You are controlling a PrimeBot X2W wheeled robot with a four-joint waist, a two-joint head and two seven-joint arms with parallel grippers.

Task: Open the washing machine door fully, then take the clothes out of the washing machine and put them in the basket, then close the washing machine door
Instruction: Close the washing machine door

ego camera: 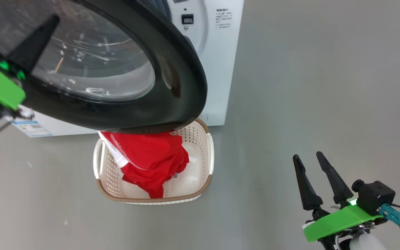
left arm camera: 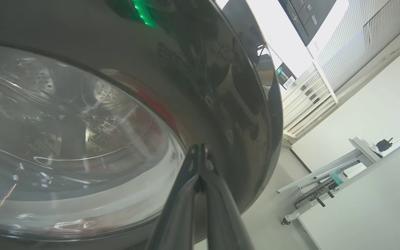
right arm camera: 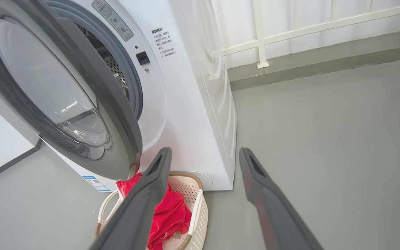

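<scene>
Hanging ajar, washing machine door (ego camera: 99, 69) faces left pincer (left arm camera: 196, 149), pinched together at rim; right pincer (ego camera: 307, 157) wide, empty.

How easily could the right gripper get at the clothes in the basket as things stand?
Probably yes. The right gripper is open, only bare floor separates it from the basket, and the door overhangs just the basket's far end, leaving most clothes uncovered.

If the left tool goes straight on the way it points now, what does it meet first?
Probably the washing machine door: the shut left tool points at its black rim beside the glass, very near, contact unclear.
</scene>
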